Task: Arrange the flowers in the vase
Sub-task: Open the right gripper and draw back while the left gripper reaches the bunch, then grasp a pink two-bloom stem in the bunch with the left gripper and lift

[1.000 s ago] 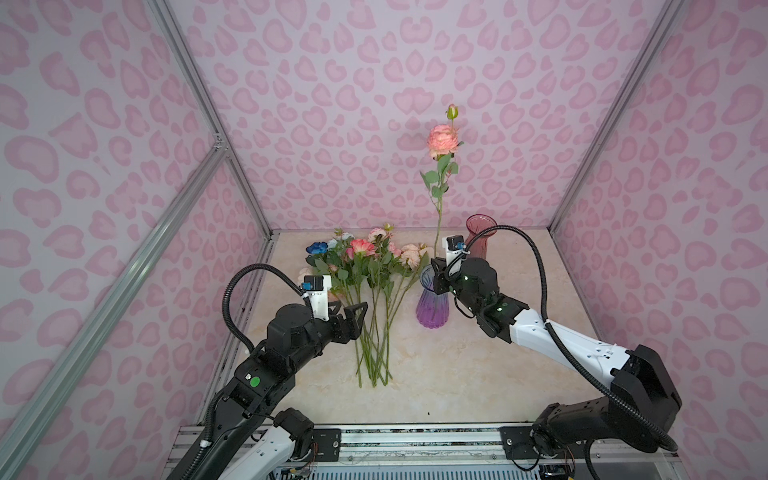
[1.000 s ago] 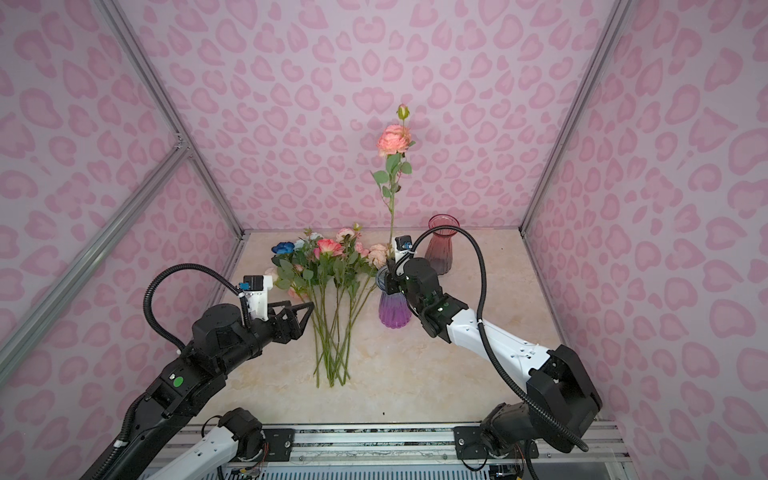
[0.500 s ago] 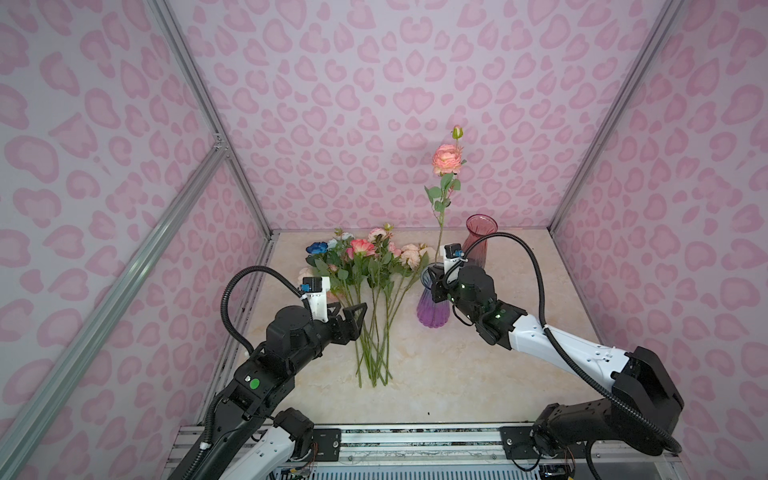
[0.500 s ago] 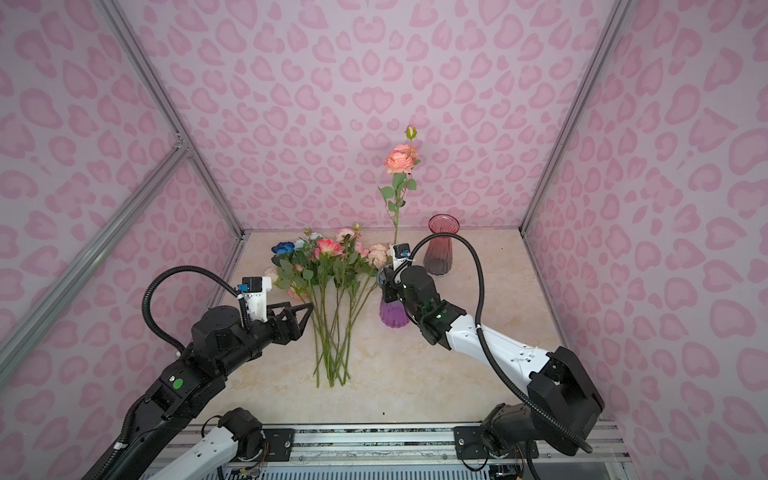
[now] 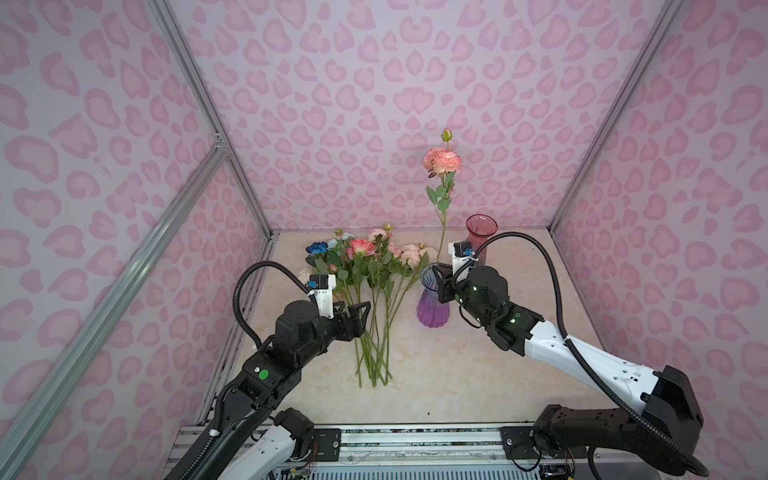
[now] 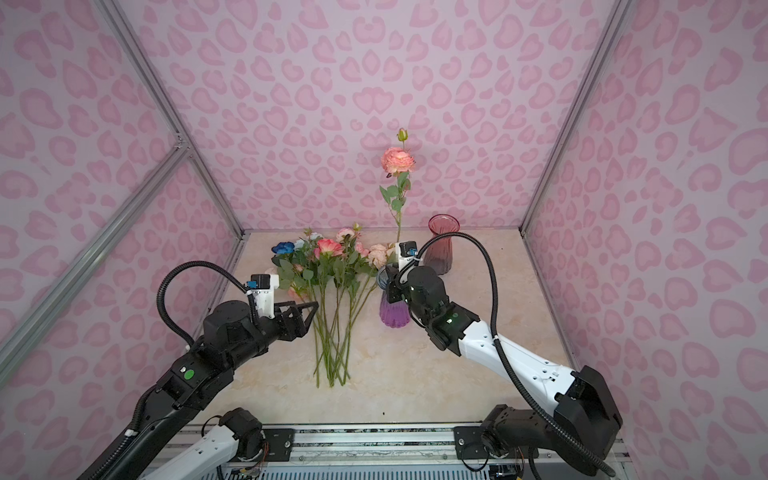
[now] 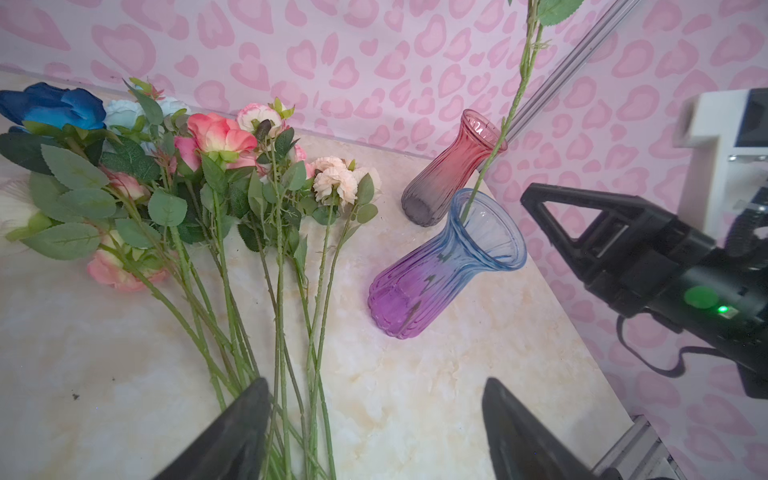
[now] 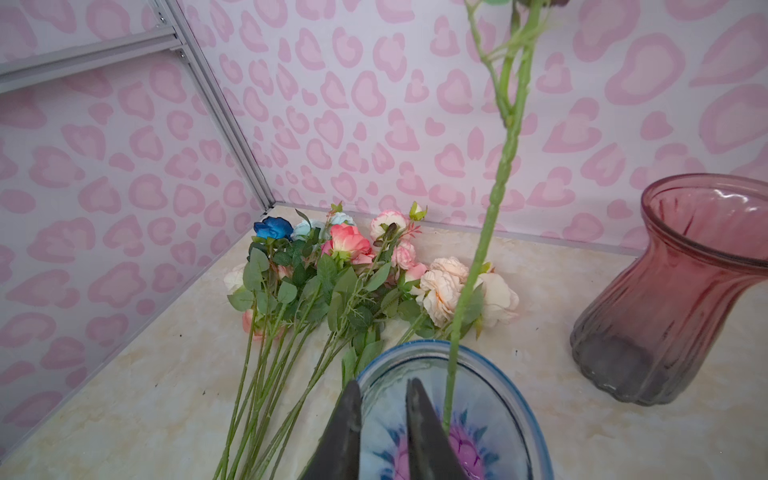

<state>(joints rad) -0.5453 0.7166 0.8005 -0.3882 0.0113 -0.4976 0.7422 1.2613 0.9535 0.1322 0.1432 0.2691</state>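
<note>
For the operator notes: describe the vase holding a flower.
Right of the flowers lying on the table stand two ribbed glass vases. Yours is the nearer vase, blue fading to purple, holding one tall pink rose; the red vase behind is empty.

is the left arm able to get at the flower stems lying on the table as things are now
Probably yes. The left gripper hangs open right at the stems with nothing between, and the right gripper is off at the purple vase, out of its way.

Glossy ribbed glass vase (image 7: 415,291), polished marble-look tabletop (image 5: 457,374)
</note>
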